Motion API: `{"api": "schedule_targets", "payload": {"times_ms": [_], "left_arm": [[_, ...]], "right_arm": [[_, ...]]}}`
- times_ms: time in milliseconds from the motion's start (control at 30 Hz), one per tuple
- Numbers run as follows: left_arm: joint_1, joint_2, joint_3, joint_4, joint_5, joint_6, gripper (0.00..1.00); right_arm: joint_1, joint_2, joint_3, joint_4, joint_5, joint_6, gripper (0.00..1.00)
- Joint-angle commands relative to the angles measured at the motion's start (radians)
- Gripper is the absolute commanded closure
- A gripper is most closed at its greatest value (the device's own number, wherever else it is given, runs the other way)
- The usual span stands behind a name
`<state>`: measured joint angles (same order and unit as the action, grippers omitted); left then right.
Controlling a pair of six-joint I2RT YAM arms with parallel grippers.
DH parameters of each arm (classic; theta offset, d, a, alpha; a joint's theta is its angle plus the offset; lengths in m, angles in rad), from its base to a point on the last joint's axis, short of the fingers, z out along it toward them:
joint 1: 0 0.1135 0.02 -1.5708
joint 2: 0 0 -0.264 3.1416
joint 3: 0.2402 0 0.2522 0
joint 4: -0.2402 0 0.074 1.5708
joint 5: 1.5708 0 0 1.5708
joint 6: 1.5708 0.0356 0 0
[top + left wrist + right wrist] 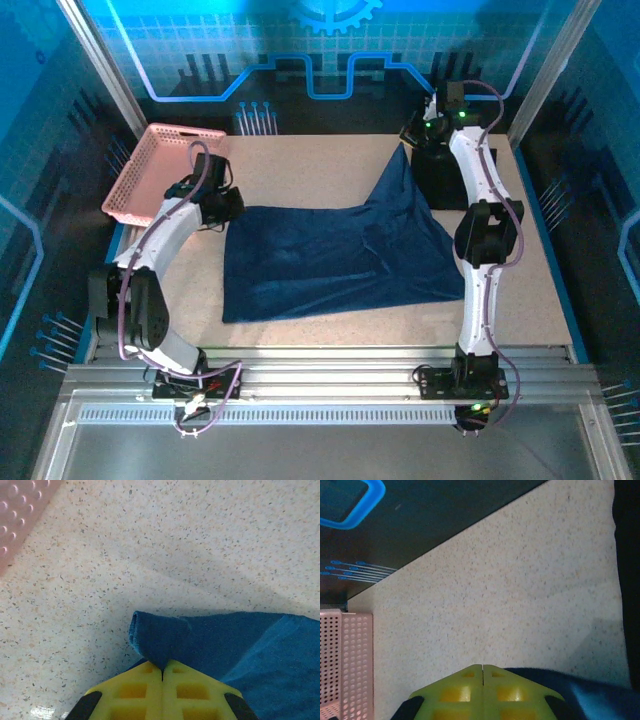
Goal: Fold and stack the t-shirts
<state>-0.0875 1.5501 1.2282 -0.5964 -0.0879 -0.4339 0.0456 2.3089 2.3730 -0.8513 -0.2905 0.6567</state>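
Your navy t-shirt (340, 250) lies spread across the middle of the counter (320, 335), with its far left corner pinched in the closed left fingers (150, 682), held well above the counter. Its far right corner rises in a peak to the right fingers (470, 680), which are clamped on the cloth just beside the folded black t-shirt (440, 180).

Reaches out with both of the 2 arms. Keeps the left arm's elbow folded, with the left gripper (162, 667) raised well above the surface and its jaws pressed together on a corner of the navy t-shirt (165, 640). Stretches the right arm far forward and high, with the right gripper (483, 667) clamped too, yellow fingers (455, 690) meeting on the same cloth.
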Motion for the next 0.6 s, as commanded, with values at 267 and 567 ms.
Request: {"api": "schedule_targets", "payload": {"times_ms": [267,567], "left_arm": [[0.015,-0.132,-0.113,0.006,0.031,0.043,1.00],[0.043,-0.194,-0.194,0.017,0.026,0.085,1.00]], "right_arm": [[-0.005,-0.333,-0.357,-0.003,-0.033,0.078,1.00],[-0.059,-0.569,-0.675,0.018,-0.086,0.078,1.00]]}}
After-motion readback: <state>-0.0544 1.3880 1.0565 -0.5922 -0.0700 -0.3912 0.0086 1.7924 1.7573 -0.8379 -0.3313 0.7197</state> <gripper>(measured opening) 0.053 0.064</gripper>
